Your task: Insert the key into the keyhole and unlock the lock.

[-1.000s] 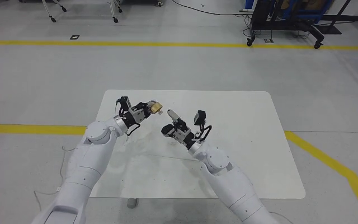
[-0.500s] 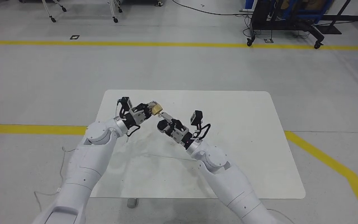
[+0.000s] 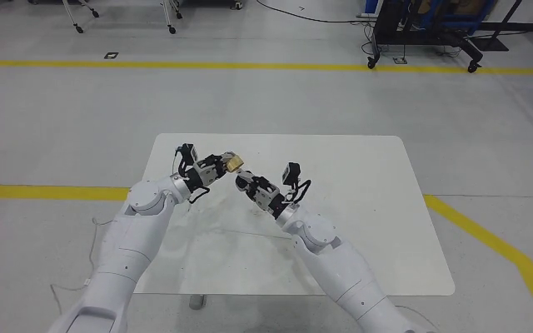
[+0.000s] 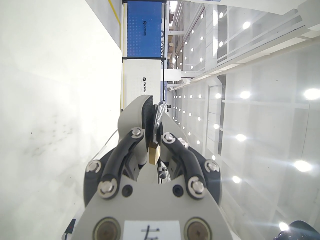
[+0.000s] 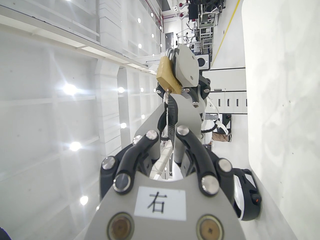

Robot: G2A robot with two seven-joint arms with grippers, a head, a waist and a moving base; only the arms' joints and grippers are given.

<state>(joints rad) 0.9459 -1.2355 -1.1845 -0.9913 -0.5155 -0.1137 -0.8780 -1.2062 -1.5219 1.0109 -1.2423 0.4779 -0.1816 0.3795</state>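
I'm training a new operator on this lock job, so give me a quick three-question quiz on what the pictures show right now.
1. What does the left gripper hold? A) a screwdriver B) the brass padlock C) nothing
2. True or false: the right gripper is open and empty.
3. Fill in: the right gripper points the ____ at the brass padlock's underside.
Key: 1 B; 2 false, it is shut on something; 3 key.

The right claw (image 5: 171, 102) pinches the key (image 5: 166, 97), tip at the brass lock (image 5: 167, 74) held by the left claw (image 5: 175, 56).
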